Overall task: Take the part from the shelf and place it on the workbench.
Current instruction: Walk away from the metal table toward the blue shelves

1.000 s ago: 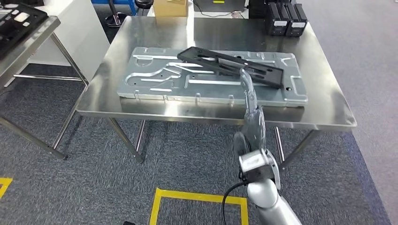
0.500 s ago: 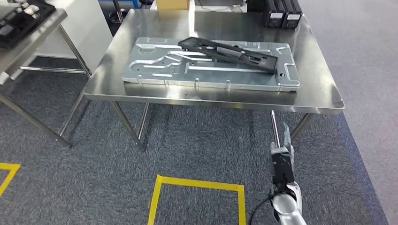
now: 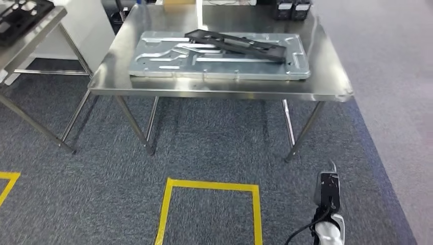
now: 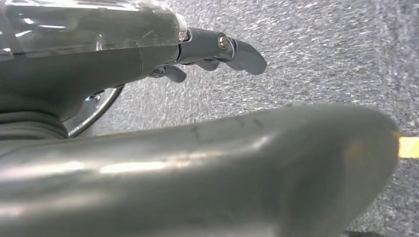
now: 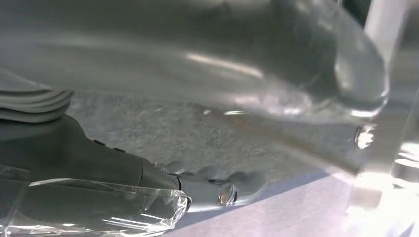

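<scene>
we see a workbench [image 3: 219, 89] of glossy brushed steel; along its middle lies a matt silvery stamped metal plate [image 3: 153, 64] bearing a matt black, plastic-looking part [image 3: 235, 43]. the floor [image 3: 204, 148] is rough grey carpet with smooth yellow tape [image 3: 212, 185].

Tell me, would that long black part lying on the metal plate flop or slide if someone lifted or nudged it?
The black part looks like a rigid openwork frame, so probably stiff and light. It rests slanted across the ribbed metal plate, so a nudge might rock or slide it.
</scene>
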